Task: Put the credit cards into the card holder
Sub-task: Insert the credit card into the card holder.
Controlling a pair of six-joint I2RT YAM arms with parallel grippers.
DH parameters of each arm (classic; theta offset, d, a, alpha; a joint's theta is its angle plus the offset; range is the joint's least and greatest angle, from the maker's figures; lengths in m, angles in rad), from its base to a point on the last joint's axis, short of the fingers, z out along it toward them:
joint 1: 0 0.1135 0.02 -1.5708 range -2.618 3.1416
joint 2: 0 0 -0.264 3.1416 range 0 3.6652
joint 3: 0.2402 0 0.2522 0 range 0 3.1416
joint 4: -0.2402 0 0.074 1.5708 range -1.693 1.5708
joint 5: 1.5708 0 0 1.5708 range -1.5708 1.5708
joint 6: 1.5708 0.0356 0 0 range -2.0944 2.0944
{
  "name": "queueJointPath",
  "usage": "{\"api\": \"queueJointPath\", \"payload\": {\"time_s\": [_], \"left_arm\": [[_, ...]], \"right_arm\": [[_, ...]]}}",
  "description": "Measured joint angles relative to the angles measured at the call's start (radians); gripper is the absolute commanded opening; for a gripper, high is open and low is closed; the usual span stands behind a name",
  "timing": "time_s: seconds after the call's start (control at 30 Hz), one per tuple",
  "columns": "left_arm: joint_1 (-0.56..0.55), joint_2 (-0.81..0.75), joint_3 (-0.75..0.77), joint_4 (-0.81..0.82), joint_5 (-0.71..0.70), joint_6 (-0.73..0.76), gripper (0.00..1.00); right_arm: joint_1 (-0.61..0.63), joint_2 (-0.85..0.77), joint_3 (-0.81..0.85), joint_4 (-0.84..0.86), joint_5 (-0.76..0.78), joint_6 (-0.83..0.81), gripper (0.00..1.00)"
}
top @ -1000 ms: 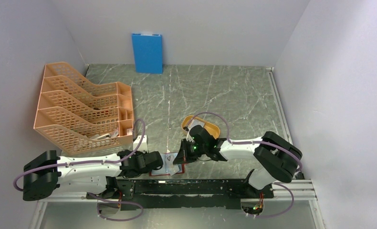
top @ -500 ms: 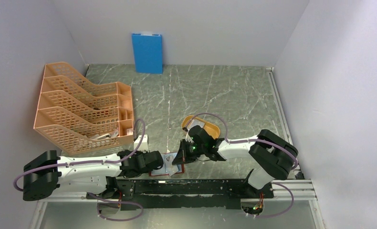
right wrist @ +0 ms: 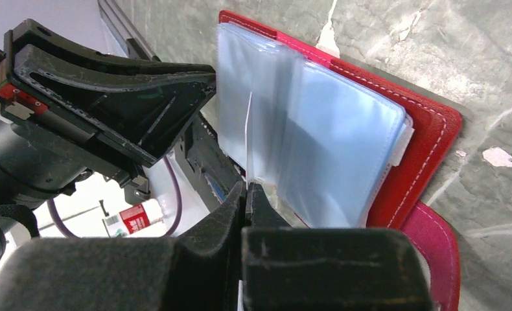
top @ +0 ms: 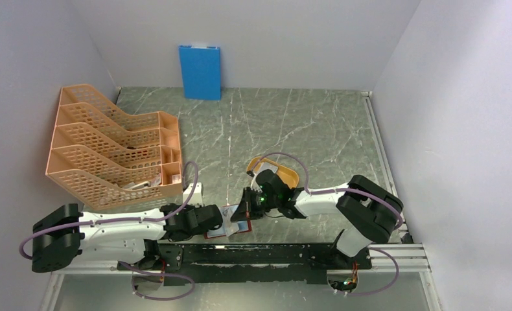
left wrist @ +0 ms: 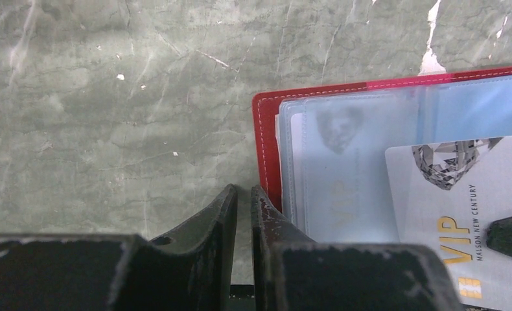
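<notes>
The card holder [left wrist: 266, 129] lies open and flat at the table's near edge, a red wallet [top: 222, 219] with clear sleeves [right wrist: 318, 136]. A white VIP credit card [left wrist: 461, 214] is held above the sleeves; it appears edge-on [right wrist: 249, 129] in the right wrist view. My right gripper [right wrist: 245, 189] is shut on that card, its dark fingertip [left wrist: 509, 236] resting on the card's face. My left gripper [left wrist: 244, 194] rests at the holder's left edge, its jaws nearly together with only a thin slit and nothing in it. Its right finger [left wrist: 266, 210] overlaps the red rim.
A yellow-orange oval tray [top: 290, 175] lies just behind the right gripper [top: 244, 210]. An orange mesh file rack [top: 111, 155] fills the left side. A blue board [top: 199, 71] leans on the back wall. The holder's pink snap tab [right wrist: 435, 259] sticks out on its right.
The right gripper has shifted slightly left with the card, further over the holder's sleeves. The left gripper has stayed beside the holder, its jaws a touch closer.
</notes>
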Motion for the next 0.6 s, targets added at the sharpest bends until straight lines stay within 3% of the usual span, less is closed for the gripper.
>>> {"api": "queueJointPath", "payload": {"time_s": [0.6], "left_arm": [[0.000, 0.013, 0.000, 0.035, 0.001, 0.012, 0.17]], "right_arm": [[0.000, 0.036, -0.034, 0.082, 0.012, 0.002, 0.00]]}}
